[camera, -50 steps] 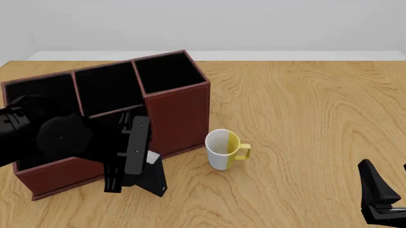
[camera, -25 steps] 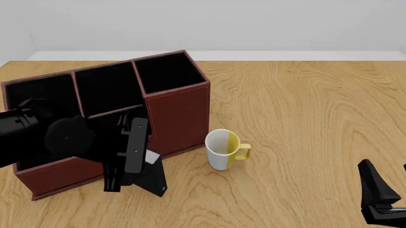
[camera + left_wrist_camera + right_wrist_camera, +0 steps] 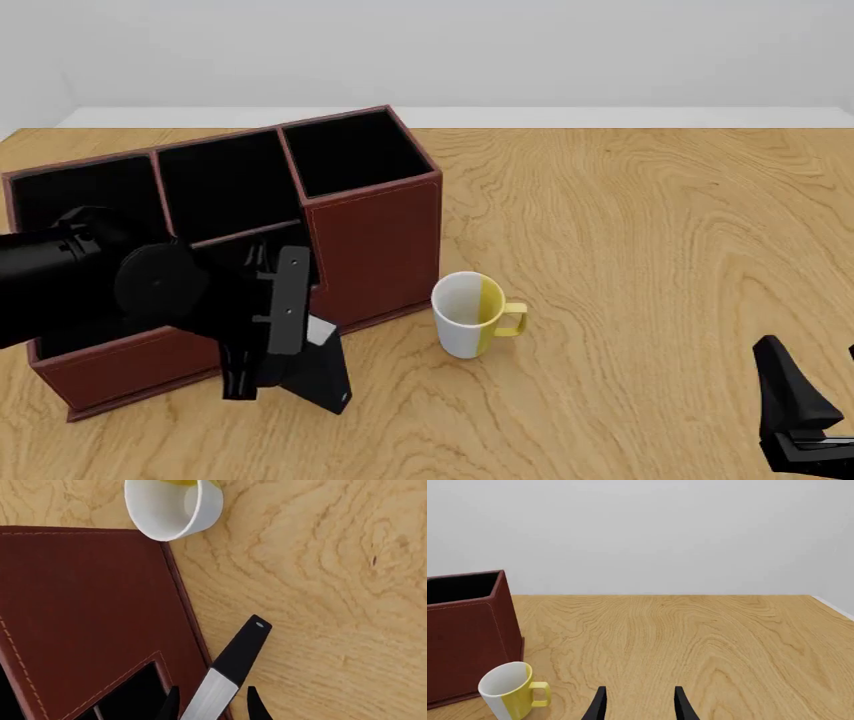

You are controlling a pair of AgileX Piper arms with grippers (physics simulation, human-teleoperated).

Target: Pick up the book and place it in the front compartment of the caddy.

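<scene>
The black book with white page edges stands tilted on the table against the front of the red-brown caddy. My left gripper points down over it. In the left wrist view the book runs between the fingers of the left gripper, which are open and stand apart from its sides, beside the caddy's wall. My left arm hides part of the caddy's lower front. My right gripper is open and empty at the near right.
A white and yellow mug stands upright just right of the caddy and close to the book. It also shows in the left wrist view and the right wrist view. The caddy's tall end cell shows in the right wrist view.
My left arm has shifted slightly to the right over the caddy. The book, mug and right arm have not moved.
</scene>
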